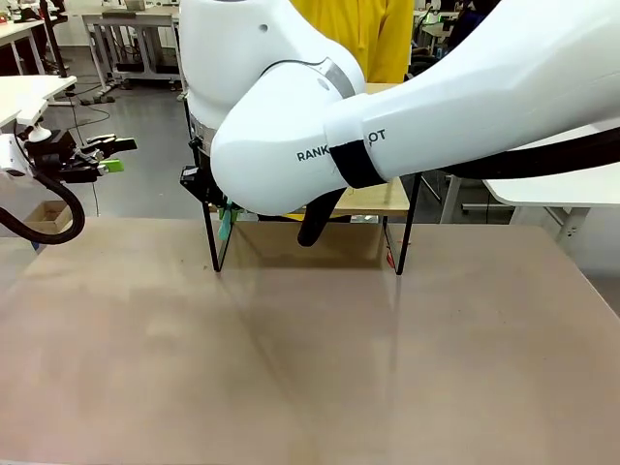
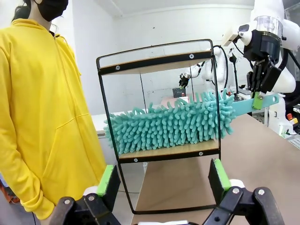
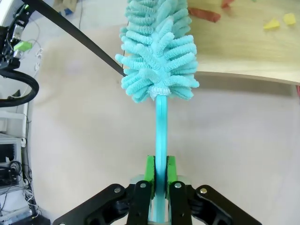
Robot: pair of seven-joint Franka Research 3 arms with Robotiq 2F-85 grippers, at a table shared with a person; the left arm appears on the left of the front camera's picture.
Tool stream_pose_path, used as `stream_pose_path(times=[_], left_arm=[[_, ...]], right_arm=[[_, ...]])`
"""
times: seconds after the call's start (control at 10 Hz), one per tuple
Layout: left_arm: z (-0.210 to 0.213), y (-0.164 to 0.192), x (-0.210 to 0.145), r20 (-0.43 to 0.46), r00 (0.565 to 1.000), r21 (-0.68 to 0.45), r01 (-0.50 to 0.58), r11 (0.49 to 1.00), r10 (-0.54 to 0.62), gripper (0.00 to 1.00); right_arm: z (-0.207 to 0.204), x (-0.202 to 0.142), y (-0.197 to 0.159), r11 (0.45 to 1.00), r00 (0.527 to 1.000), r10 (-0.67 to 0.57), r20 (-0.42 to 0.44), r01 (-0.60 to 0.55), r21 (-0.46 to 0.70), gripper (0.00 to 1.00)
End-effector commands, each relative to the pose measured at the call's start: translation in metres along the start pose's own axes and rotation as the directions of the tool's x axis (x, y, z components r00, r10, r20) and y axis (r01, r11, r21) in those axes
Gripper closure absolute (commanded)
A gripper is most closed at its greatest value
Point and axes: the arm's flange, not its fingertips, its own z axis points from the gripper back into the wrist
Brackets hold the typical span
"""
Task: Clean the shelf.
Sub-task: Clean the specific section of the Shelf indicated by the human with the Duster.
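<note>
At the far left of the front view, the left gripper [image 1: 105,160] is seen held up beside the table [image 1: 291,368]. Its green-padded fingers are spread wide, with nothing between them. In the left wrist view, the same fingers [image 2: 108,182] are seen wide apart at the bottom edge, pointed at the shelf from its side.

At the left of that view, a person [image 2: 42,108] in a yellow hoodie is seen standing just beside the shelf [image 2: 154,63]. The shelf is set upright at the far middle of the table. In the front view it is largely hidden behind the right arm [image 1: 436,97].

A fluffy teal duster [image 2: 171,124] is laid along the lower board [image 2: 168,152], between the black side rails. Whether it presses on the wood cannot be told.

To the right, the duster's flat handle is clamped between the narrowly closed fingers of the right gripper [image 2: 258,96]. In the right wrist view, the handle is seen gripped by that gripper [image 3: 160,171], and small red and yellow scraps [image 3: 272,22] are seen lying on the board beside the duster's head.
</note>
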Motion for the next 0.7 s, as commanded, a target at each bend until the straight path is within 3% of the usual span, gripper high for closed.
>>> stream_pose_path(times=[0.0,0.1,0.2,0.6], left_arm=[[-0.001,-0.001,0.004,0.004,1.000,-0.007,0.004,1.000,-0.004,0.00],[-0.001,-0.001,0.004,0.004,1.000,-0.007,0.004,1.000,-0.004,0.00],[-0.001,-0.001,0.004,0.004,1.000,-0.007,0.004,1.000,-0.004,0.00],[-0.001,-0.001,0.004,0.004,1.000,-0.007,0.004,1.000,-0.004,0.00]], right_arm=[[0.002,-0.001,0.001,1.000,1.000,0.016,0.027,-0.016,-0.004,0.87],[0.000,0.000,0.000,1.000,1.000,0.000,0.000,0.000,0.000,0.87],[0.002,0.008,-0.025,0.999,0.999,-0.034,-0.041,0.033,-0.019,0.87],[0.019,0.019,-0.152,0.983,0.977,-0.184,-0.109,0.182,-0.030,0.87]])
